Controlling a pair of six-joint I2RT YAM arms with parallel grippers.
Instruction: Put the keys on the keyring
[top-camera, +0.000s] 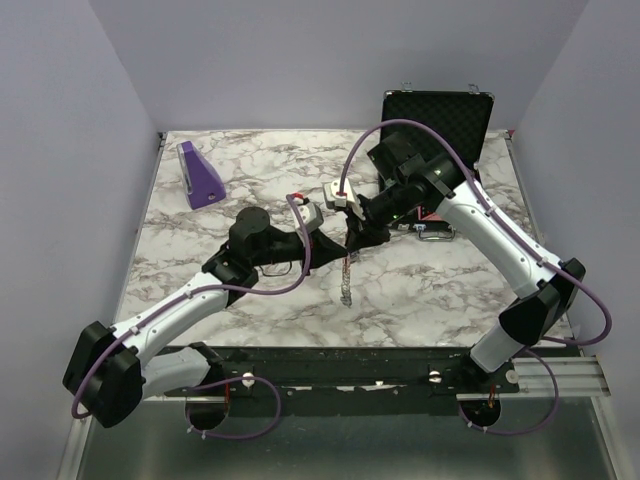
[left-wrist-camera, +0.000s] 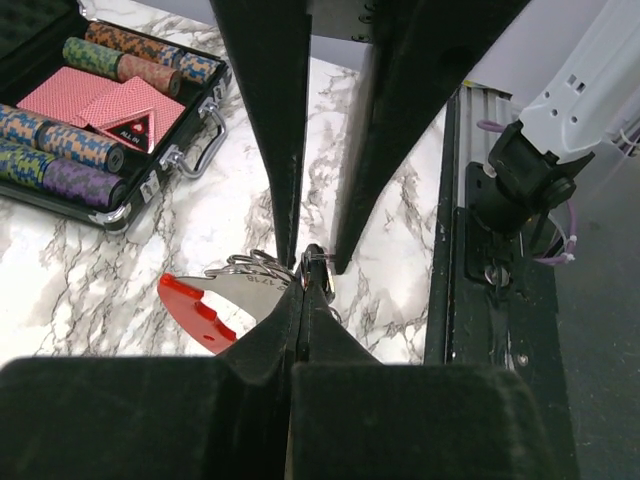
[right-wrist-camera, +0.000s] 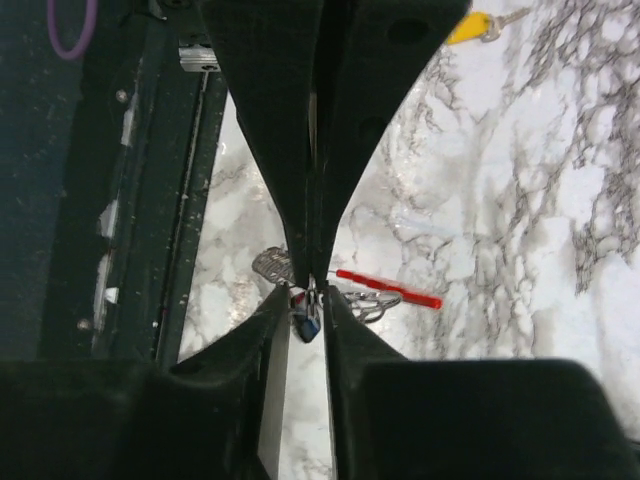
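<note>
Both grippers meet over the middle of the marble table. My left gripper (left-wrist-camera: 303, 280) is shut on the wire ring of the keyring (left-wrist-camera: 240, 285). The ring's red clip (left-wrist-camera: 195, 308) and engraved silver tag stick out to the left, and the rest (top-camera: 346, 282) hangs below the grippers. My right gripper (right-wrist-camera: 308, 297) faces it tip to tip, its fingers a little apart. A blue-headed key (right-wrist-camera: 308, 324) dangles in that gap beside the red clip (right-wrist-camera: 390, 288). A yellow-headed key (right-wrist-camera: 468, 28) lies apart on the table.
An open black case (top-camera: 440, 110) with poker chips (left-wrist-camera: 70, 150) and red cards stands at the back right, its handle (top-camera: 432, 233) toward the grippers. A purple wedge block (top-camera: 200, 175) sits at the back left. The black front rail (left-wrist-camera: 470, 250) runs close by.
</note>
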